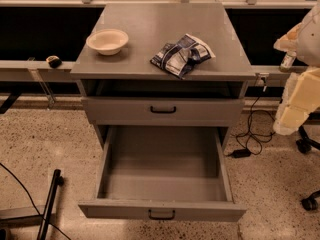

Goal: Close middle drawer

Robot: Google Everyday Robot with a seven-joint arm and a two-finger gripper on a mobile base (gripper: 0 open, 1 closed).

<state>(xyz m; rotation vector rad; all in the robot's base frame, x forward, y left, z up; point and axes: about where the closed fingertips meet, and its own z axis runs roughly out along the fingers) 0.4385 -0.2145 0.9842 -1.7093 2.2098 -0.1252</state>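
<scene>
The middle drawer [162, 210] is pulled far out of the grey cabinet [160, 34] toward me. Its deep plain tray is empty, and its low front panel has a small black loop handle [161, 214] at the centre. Above it, the taller-fronted grey drawer [200, 111] with its own black handle stands slightly out from the cabinet. My gripper [290, 120] hangs on the cream-and-white arm at the right edge of the view. It is to the right of the cabinet, higher than the taller drawer, well apart from the open drawer and touching nothing.
A white bowl [107, 40] and a crumpled snack bag [182, 54] lie on the cabinet top. A black cable and adaptor [241, 153] lie on the floor at the right, near chair castors [310, 202]. A black stand leg [50, 199] is at the lower left.
</scene>
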